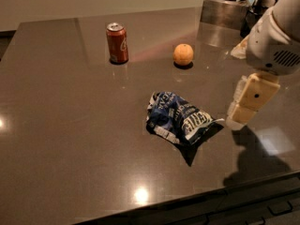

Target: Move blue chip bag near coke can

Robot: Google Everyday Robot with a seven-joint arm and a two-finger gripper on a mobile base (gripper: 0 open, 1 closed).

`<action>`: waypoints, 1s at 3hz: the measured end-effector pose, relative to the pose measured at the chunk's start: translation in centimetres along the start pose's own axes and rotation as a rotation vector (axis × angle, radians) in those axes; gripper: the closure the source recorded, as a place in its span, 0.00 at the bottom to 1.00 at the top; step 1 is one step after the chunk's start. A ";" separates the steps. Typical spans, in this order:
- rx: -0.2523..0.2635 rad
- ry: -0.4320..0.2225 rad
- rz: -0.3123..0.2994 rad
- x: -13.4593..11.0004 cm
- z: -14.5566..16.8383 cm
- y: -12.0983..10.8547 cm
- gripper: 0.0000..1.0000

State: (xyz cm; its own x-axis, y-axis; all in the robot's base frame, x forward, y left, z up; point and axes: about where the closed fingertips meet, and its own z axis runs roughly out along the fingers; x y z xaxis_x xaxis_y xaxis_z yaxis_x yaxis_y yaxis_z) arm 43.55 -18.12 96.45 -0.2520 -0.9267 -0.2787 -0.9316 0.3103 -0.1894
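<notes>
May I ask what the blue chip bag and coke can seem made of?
The blue chip bag: apparently thin foil, glossy, crumpled, silver edges. The coke can: likely metal, silver top, red painted side. The gripper hovers close beside the bag.

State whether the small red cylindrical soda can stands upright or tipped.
Upright: the red soda can rests on its base, silver top up. The cream gripper hangs far right.

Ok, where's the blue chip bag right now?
The blue chip bag lies mid-table, nearer the camera than the orange; the gripper hovers just to its right, the coke can far back-left.
</notes>
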 end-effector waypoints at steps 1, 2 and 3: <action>-0.072 -0.050 0.023 -3.6 2.1 2.1 0.00; -0.109 -0.074 0.027 -5.8 3.8 3.0 0.00; -0.126 -0.071 0.046 -6.5 6.3 3.3 0.00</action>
State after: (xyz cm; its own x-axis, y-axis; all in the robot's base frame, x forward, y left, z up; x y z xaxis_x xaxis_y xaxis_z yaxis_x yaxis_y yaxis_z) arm 43.75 -9.69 91.69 -0.2806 -0.8933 -0.3512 -0.9459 0.3194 -0.0565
